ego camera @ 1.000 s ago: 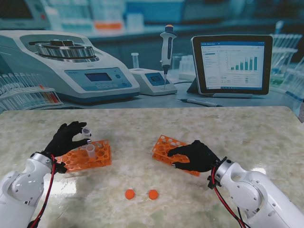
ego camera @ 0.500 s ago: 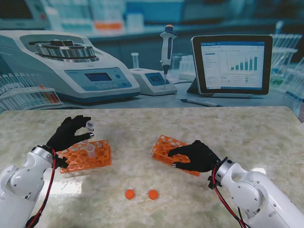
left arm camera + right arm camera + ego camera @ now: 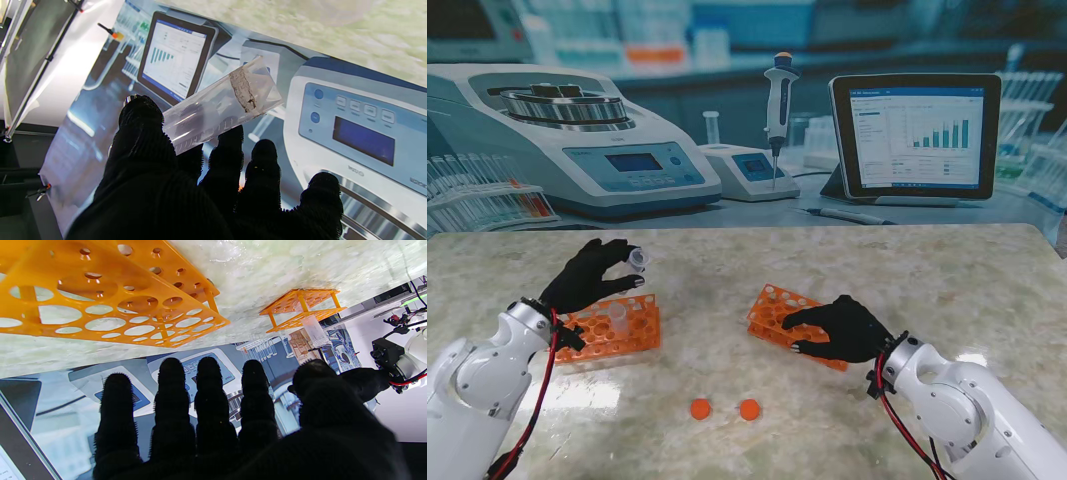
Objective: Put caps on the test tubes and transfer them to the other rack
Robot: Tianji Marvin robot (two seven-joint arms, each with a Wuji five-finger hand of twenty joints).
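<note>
Above the left rack [image 3: 612,328], left hand [image 3: 587,278] fingers [image 3: 143,133] clamped on a tilted tube [image 3: 636,259]. Above the right rack [image 3: 779,313], right hand [image 3: 842,330] hovering, fingers [image 3: 208,386] straight, holding nothing. Nearer to me, two caps [image 3: 725,409] on the bench [image 3: 927,270].

My stand view looks down over the whole counter [image 3: 847,270]. Both wrist views sit close behind the fingers, facing the backdrop. Right wrist and stand views share both racks [image 3: 100,306] [image 3: 617,325].
</note>
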